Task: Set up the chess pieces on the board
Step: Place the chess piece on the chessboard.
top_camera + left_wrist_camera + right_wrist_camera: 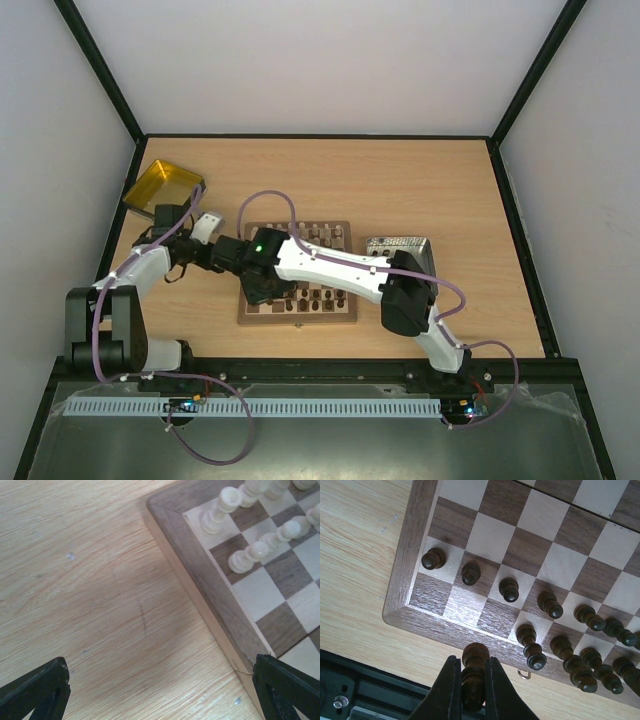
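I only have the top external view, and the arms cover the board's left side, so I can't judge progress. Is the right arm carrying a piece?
Observer: Yes. The right wrist view shows the right fingers shut on a dark piece, over the board's near border by a corner.
Operator: Is there room for it there?
Observer: The back-row squares nearest that corner are bare; dark pawns stand in the row ahead.
Operator: And the left arm?
Observer: The left fingers are open and empty, over the table beside the corner with the cream pieces.
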Tool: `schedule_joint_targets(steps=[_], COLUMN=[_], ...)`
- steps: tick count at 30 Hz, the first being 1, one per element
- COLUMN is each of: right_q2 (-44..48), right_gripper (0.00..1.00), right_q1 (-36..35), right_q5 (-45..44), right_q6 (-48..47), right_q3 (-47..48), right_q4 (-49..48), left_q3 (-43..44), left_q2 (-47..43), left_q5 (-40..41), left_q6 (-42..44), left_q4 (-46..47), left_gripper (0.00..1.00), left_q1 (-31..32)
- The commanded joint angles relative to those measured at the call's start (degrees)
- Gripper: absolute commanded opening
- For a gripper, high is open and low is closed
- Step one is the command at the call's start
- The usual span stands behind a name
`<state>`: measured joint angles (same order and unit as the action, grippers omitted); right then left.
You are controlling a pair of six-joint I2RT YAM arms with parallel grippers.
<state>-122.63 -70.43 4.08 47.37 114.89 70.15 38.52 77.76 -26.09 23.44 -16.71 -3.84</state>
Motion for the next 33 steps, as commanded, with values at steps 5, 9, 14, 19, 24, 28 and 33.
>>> schedule_joint_targets(steps=[5, 9, 14, 19, 24, 28, 33], right_q2=[-0.98, -0.78, 0.49, 1.45, 2.10, 2.31, 2.56], right_gripper=[0.02, 0.02, 0.02, 0.02, 0.02, 0.02, 0.02], right_q1=[0.09, 0.45, 0.82, 1.06, 1.35, 1.61, 1.92], right_q5=[-0.54, 0.82, 1.37, 1.22, 1.22, 1.30, 1.07], right_q6=[-1.14, -1.11, -0.81, -0.68, -0.35, -0.27, -0.35], right_q3=[-0.81, -2.97, -6.35, -8.91, -10.32, -10.90, -11.56], right_q4=[-1.82, -3.87, -6.31, -7.53, -8.66, -9.27, -9.62], left_q3=[0.34, 0.48, 0.50, 0.69, 0.56, 0.45, 0.32], left_q2=[0.90, 1.30, 1.60, 1.70, 1.65, 1.65, 1.66], left_q5=[2.59, 2.67, 2.61, 2.62, 2.50, 2.39, 2.39], left_q6=[-2.21, -2.30, -2.35, -2.44, -2.35, -2.24, -2.16], left_q4=[2.08, 2.12, 2.20, 2.12, 2.06, 2.03, 1.95], left_gripper=[0.99, 0.99, 0.99, 1.00, 1.00, 0.99, 0.99], left_q1=[-1.93, -2.09, -2.12, -2.14, -2.21, -2.20, -2.23])
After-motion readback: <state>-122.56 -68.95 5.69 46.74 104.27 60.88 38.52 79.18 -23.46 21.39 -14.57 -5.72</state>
